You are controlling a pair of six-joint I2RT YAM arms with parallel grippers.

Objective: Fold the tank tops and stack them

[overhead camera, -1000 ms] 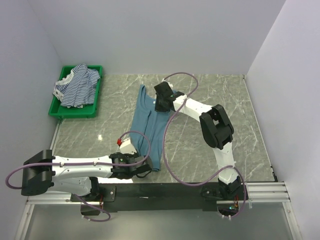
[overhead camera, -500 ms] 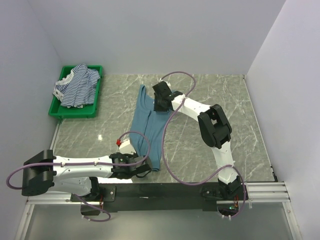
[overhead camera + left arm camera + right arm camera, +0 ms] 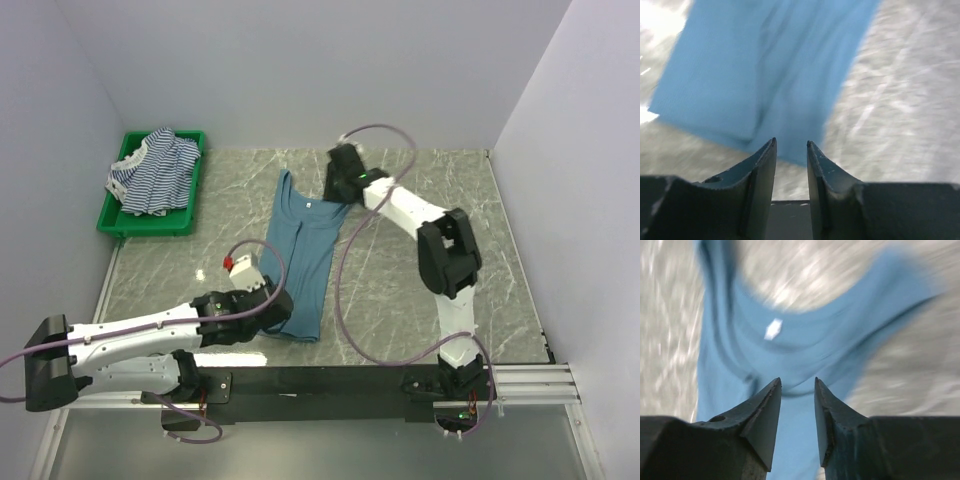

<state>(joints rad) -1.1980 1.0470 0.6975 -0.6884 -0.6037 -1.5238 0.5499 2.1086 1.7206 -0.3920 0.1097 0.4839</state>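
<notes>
**No Legible Text in Any View**

No word, number or brand can be read anywhere. The only label is a small white tag (image 3: pixel 773 329) inside the neckline of the teal-blue tank top (image 3: pixel 305 250). In the right wrist view it is a blurred pale patch, and from above only a speck.
</notes>
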